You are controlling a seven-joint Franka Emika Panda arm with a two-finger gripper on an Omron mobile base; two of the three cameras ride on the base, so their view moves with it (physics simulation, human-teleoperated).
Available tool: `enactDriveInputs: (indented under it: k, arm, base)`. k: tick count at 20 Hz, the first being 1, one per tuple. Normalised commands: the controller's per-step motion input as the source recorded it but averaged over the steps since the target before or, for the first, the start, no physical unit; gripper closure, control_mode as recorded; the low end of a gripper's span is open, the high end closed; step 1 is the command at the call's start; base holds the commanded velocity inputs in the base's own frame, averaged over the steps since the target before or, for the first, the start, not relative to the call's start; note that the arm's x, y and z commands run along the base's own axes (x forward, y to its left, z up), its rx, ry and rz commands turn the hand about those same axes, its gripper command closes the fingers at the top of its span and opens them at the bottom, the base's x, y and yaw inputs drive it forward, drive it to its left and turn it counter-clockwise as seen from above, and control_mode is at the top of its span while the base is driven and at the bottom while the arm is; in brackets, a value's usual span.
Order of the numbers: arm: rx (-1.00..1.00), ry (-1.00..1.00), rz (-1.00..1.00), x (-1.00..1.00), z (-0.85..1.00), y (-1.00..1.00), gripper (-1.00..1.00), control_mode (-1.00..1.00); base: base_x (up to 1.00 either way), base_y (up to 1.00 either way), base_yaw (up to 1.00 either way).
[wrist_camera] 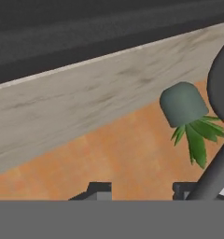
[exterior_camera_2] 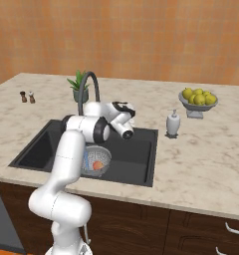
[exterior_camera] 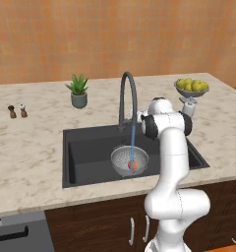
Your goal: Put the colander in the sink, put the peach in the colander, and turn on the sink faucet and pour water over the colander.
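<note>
Water runs from the faucet (exterior_camera: pixel 128 96) into the colander (exterior_camera: pixel 129 160) in the sink (exterior_camera: pixel 85 152).

The peach (exterior_camera: pixel 133 165) lies inside the colander, under the blue stream. The gripper (wrist_camera: pixel 141 190) is raised beside the faucet, well above and apart from the colander; its jaws stand partly open and hold nothing, facing a potted plant (wrist_camera: pixel 186 114) on the far surface (exterior_camera: pixel 36 147).

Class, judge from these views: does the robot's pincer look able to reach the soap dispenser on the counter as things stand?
Probably yes: the soap dispenser stands alone on bare counter right of the sink, near the pincer, with nothing between them.
</note>
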Motion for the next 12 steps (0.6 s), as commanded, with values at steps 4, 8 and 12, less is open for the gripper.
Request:
enactDriveInputs:
  k: [4,8,12]
  arm:
    - [0.05,0.02,-0.02,0.14,-0.77,-1.00,1.00,-1.00]
    - [0.14,0.00,-0.01,0.00,-0.50,-1.00,1.00,-1.00]
    - [0.39,0.00,0.00,-0.34,0.53,-1.00,1.00,-1.00]
  base:
    - [0.00,0.00,0.00]
    - [0.00,0.00,0.00]
    - [0.00,0.00,0.00]
